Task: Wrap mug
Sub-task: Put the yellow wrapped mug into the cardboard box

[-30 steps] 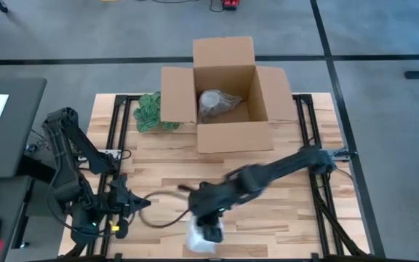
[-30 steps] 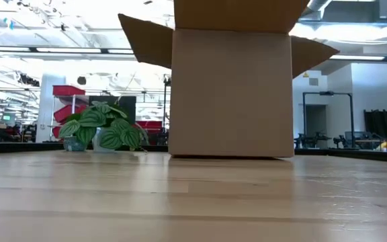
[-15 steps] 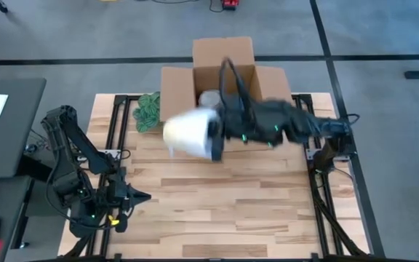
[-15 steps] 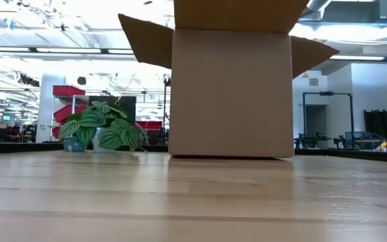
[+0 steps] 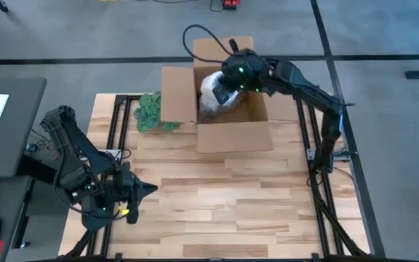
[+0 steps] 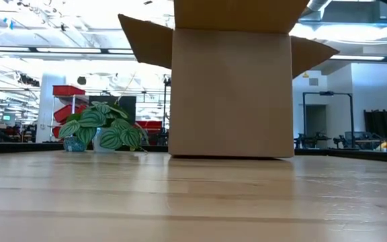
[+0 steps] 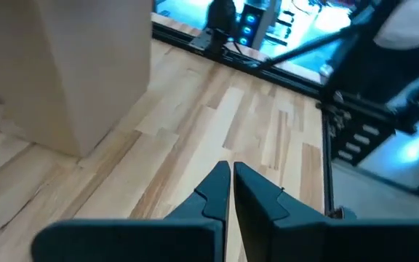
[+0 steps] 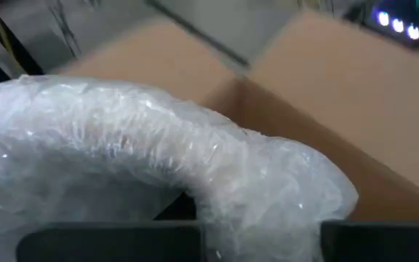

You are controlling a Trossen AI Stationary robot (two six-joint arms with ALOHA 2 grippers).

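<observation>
A white bubble-wrap bundle (image 5: pixel 210 86) hangs over the open cardboard box (image 5: pixel 235 136) at the table's far side, and my right gripper (image 5: pixel 225 92) is shut on it. The wrap (image 8: pixel 144 153) fills the right wrist view, with the box's inner wall (image 8: pixel 326 94) behind it. The mug itself is hidden. My left gripper (image 5: pixel 145 191) waits shut above the near left of the table, its fingers (image 7: pixel 217 191) together over bare wood. My right gripper holds the bubble-wrap bundle at the side facing the table's right edge (image 5: pixel 219 90), reaching in from the right over the box. The wrap hides the fingers in the wrist view, so the kind of hold cannot be told. The bundle is clear of the table, within the box's opening.
The box stands with all its flaps (image 5: pixel 178 93) spread open; in the low view it (image 6: pixel 230 91) blocks the far middle. A greyish wrapped bundle (image 5: pixel 215 110) lies on the box's floor. A green potted plant (image 5: pixel 150 110) stands left of the box.
My right gripper has lifted the white bundle from the table's near edge, swung it up and toward the far edge, and now holds it over the open box. My left gripper has shifted slightly toward the right.
</observation>
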